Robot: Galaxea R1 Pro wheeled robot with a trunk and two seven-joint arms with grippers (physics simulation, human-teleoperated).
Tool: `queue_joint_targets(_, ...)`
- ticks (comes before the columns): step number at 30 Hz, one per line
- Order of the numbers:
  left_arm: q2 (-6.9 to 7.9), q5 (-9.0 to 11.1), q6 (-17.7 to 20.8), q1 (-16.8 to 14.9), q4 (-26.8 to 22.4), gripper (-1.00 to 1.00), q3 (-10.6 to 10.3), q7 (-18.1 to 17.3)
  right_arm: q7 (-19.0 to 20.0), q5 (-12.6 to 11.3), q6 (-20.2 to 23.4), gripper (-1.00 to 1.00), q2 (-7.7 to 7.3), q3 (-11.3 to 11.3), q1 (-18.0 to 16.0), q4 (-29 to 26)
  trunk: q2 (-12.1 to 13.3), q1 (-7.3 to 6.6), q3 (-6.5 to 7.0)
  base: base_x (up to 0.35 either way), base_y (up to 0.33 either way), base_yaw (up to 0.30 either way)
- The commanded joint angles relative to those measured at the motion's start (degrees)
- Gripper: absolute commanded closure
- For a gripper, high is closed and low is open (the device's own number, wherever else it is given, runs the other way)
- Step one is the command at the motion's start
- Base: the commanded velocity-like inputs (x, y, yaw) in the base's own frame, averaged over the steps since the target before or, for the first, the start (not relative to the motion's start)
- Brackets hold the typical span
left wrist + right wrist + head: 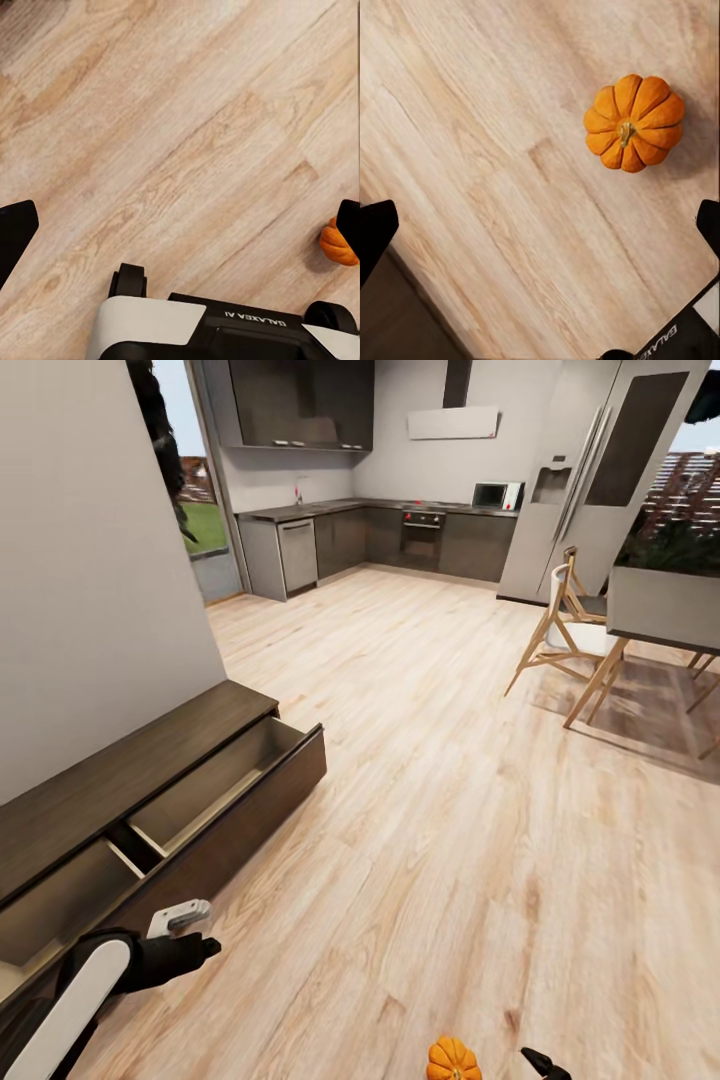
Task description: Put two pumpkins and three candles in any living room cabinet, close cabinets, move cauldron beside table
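A: Where is the pumpkin point(634, 122) right now?

B: On the wood floor point(450, 780), upright, stem pointing up. In the head view it sits at the bottom edge, just beside the right end effector point(545, 1063). The right wrist view looks straight down on it, off to one side of the line between the fingers, not between them.

A: And the right end effector itself?

B: Spread wide, both dark fingertips point(375, 232) at opposite edges of its wrist view, holding nothing. The left end effector point(195, 940) hovers near the dark-brown cabinet point(110, 780), whose two drawers point(215, 775) stand pulled out. Its fingers are parted too, with bare floor between them.

A: How do you reckon the pumpkin handles?

B: My guess is light and rigid, with a smooth ribbed skin. It looks round enough to roll or squirt out if pinched off-centre. I would not trust the short stem; it seems too small for a firm hold.

A: So where to grip?

B: Across the widest part of the body, pads settled into opposite grooves between ribs, coming down from above with the stem centred between the fingers. The end effector probably needs shifting over it first.

A: Then?

B: The nearer open drawer appears roomy enough for it.
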Motion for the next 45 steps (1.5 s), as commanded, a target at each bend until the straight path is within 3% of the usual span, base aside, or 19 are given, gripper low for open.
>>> queue_joint_targets(1, 0.06, 0.56, 0.05, -0.04, -0.21, -1.0, -0.06, 0.6, 0.1, -0.25, -0.28, -1.0, -0.02, 0.03, -0.03, 0.07, -0.44, 0.22, -0.23, 0.0, 0.0, 0.0)
queue_joint_targets(13, 0.1, 0.78, 0.09, -0.04, -1.08, -1.0, 0.1, 0.32, 0.62, 0.55, -1.92, -1.0, -0.96, 0.76, -0.03, -0.45, -5.25, 2.86, -2.38, 0.0, 0.0, 0.0)
queue_joint_targets(17, -0.03, 1.97, 0.08, -0.04, -1.09, -1.0, 0.03, 0.31, 1.03, 0.77, -2.27, -1.0, -1.0, 0.92, -0.03, -0.53, -6.86, 3.74, -3.1, 0.0, 0.0, 0.0)
queue_joint_targets(20, 0.01, 3.55, 0.08, -0.04, -1.06, -1.0, -0.09, 0.33, 1.03, 1.56, -4.73, -1.0, -0.98, 2.48, -0.03, -0.55, -8.06, 4.4, -3.64, 0.0, 0.0, 0.0)
queue_joint_targets(26, -0.06, 4.26, 0.08, -0.04, -1.01, -1.0, -0.25, 0.33, 0.83, 3.54, -7.25, -1.0, -0.66, 4.75, -0.03, -0.58, -10.47, 5.71, -4.72, 0.0, 0.0, 0.0)
queue_joint_targets(45, -0.98, 4.4, 0.08, -0.04, -1.01, -1.0, -0.62, 0.34, 0.23, 3.88, -7.82, -1.0, -0.47, 5.01, -0.03, -0.73, -18.09, 9.89, -8.13, 0.0, 0.0, 0.0)
